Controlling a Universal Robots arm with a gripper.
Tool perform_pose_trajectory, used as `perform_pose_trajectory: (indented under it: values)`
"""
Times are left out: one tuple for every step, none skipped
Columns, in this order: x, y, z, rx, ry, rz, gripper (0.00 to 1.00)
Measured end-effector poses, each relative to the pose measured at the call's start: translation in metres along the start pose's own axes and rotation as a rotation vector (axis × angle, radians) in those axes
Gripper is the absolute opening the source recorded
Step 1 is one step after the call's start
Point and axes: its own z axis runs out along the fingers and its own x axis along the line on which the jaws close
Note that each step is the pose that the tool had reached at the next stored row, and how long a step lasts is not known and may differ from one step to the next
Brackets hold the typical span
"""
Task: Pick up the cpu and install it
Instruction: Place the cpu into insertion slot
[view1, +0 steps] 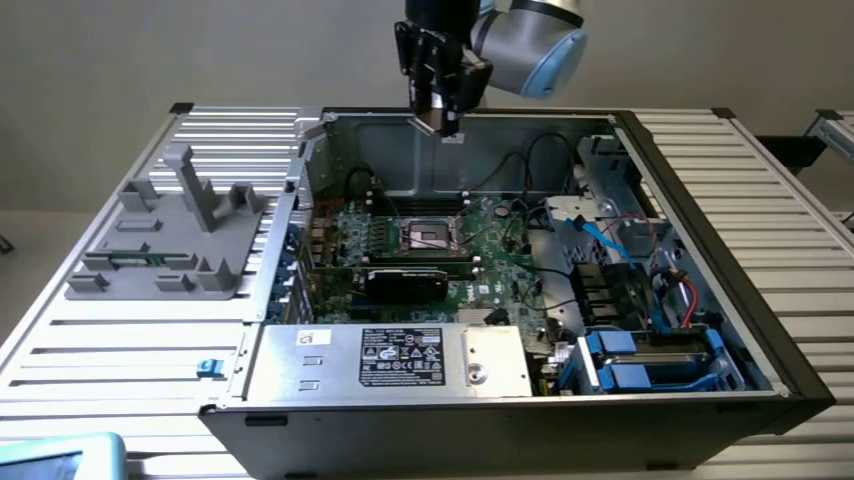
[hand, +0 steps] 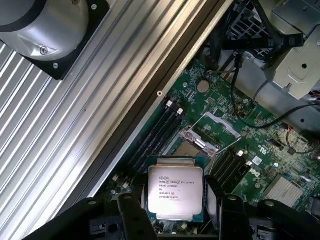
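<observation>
Pinching the cpu (hand: 175, 192) edgewise, jaws spread to its width (above the motherboard (hand: 260, 135)).

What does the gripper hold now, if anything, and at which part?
The gripper holds the cpu, clamped by two opposite side edges; its printed metal top is uncovered.

You have one gripper (view1: 442, 120) and one cpu (hand: 175, 192) here. Around them you can count one open computer case (view1: 694, 205), one motherboard (view1: 501, 250), one socket (view1: 430, 235), one black card (view1: 407, 283), one silver power supply (view1: 387, 360), one grey fixture (view1: 174, 230) and two blue drive caddies (view1: 611, 345)
</observation>
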Motion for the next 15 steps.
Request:
perform_pose_trajectory:
  values:
    - [0.0,0.0,0.0,-0.0004,-0.0003,0.016,0.56]
    - [0.0,0.0,0.0,-0.0008,-0.0005,0.032,0.56]
    - [0.0,0.0,0.0001,-0.0012,-0.0007,0.048,0.56]
    - [0.0,0.0,0.0002,-0.0016,-0.001,0.063,0.56]
    - [0.0,0.0,0.0003,-0.0021,-0.0012,0.079,0.56]
    - [0.0,0.0,0.0005,-0.0027,-0.0014,0.094,0.56]
    - [0.0,0.0,0.0008,-0.0034,-0.0019,0.11,0.56]
    - [0.0,-0.0001,0.001,-0.0043,-0.0023,0.124,0.56]
    - [0.0,-0.0001,0.0013,-0.0053,-0.003,0.138,0.56]
    - [-0.0001,-0.0001,0.0015,-0.0064,-0.0036,0.151,0.56]
    - [-0.0001,0.0,0.0018,-0.0074,-0.004,0.165,0.56]
    - [-0.0001,0.0,0.002,-0.0081,-0.0044,0.18,0.56]
    - [-0.0001,0.0,0.0023,-0.0087,-0.0048,0.195,0.56]
    - [-0.0001,0.0,0.0027,-0.0094,-0.0051,0.21,0.56]
    - [-0.0001,-0.0001,0.003,-0.0099,-0.0055,0.225,0.56]
